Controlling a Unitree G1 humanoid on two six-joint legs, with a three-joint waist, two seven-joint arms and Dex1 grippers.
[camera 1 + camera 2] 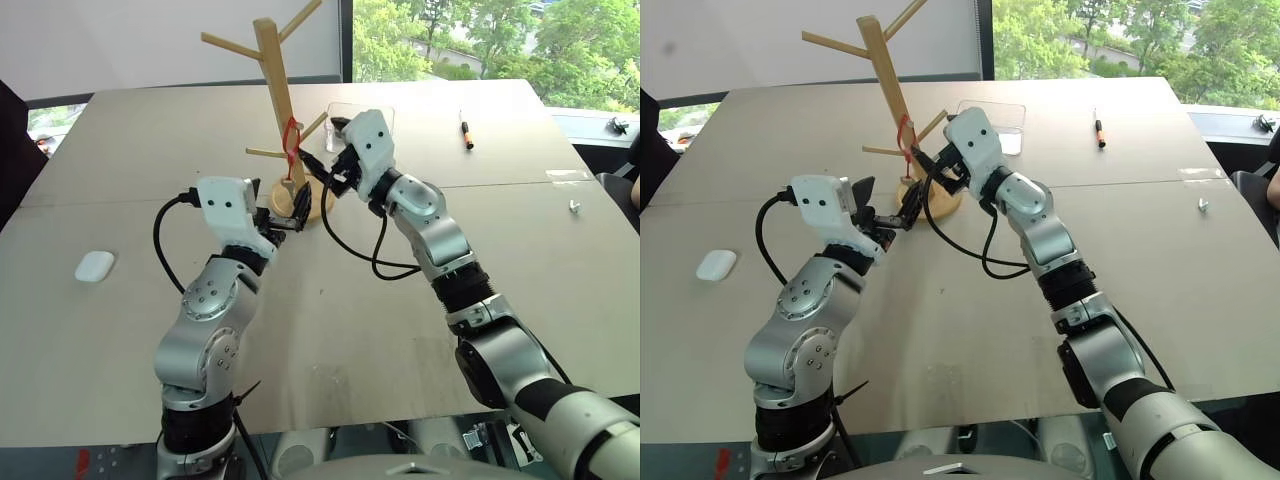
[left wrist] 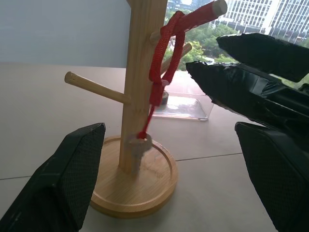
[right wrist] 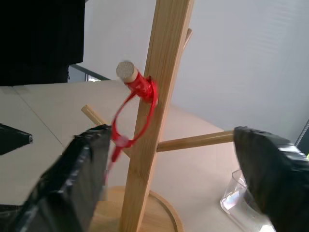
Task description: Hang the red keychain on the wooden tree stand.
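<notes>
The red keychain (image 2: 161, 72) was seen hung on a peg of the wooden tree stand (image 1: 272, 70) (key dangling by the pole); both the left pincer (image 1: 290, 220) and right pincer (image 1: 318, 170) were held wide open, empty, beside the stand.

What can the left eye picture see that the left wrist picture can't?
Left eye view: the white case on the table, the orange-capped marker and the open left gripper from above.

Left wrist view: the little silver key up close, dangling against the pole.

Both: the wooden tree stand, the red keychain looped over a peg, the clear container and the open right gripper nearby.
</notes>
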